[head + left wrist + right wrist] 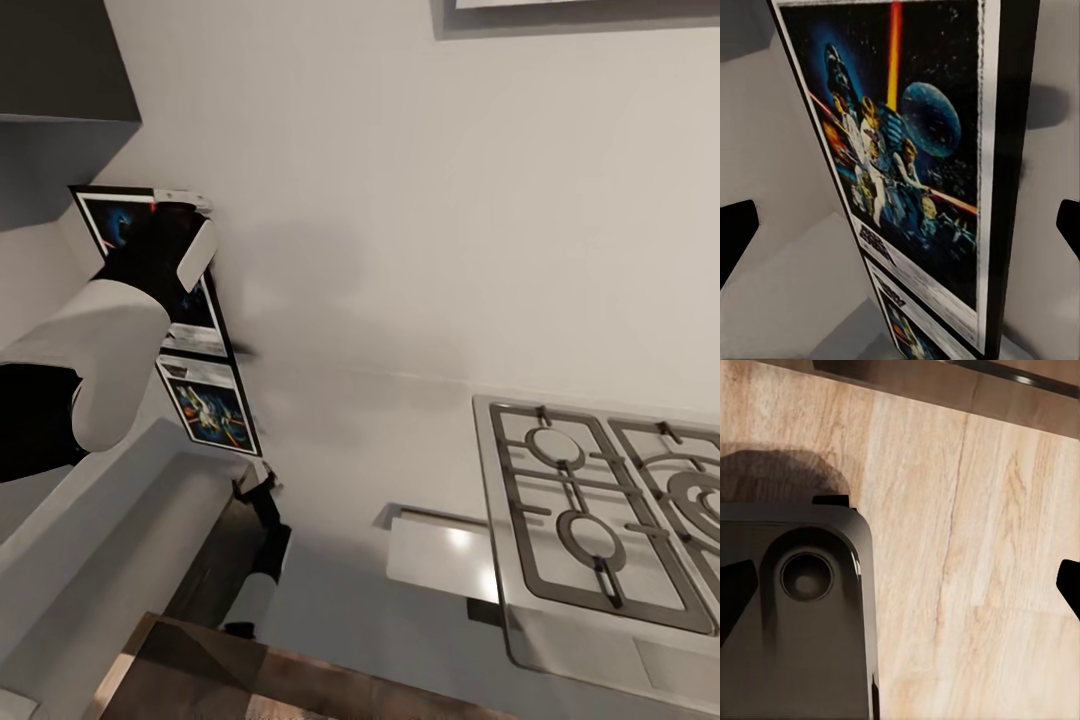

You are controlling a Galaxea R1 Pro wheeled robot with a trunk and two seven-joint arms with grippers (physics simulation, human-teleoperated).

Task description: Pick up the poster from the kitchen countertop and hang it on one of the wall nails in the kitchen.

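Reaching left gripper, spread open, toward poster leaning upright near hob; looking light, stiff, thin; best pinched at frame edge.

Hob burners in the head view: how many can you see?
3 on the steel gas hob: rear left, front left, and a larger one cut by the frame's right edge. More may lie beyond it.

L arm raised before poster, hob at right.
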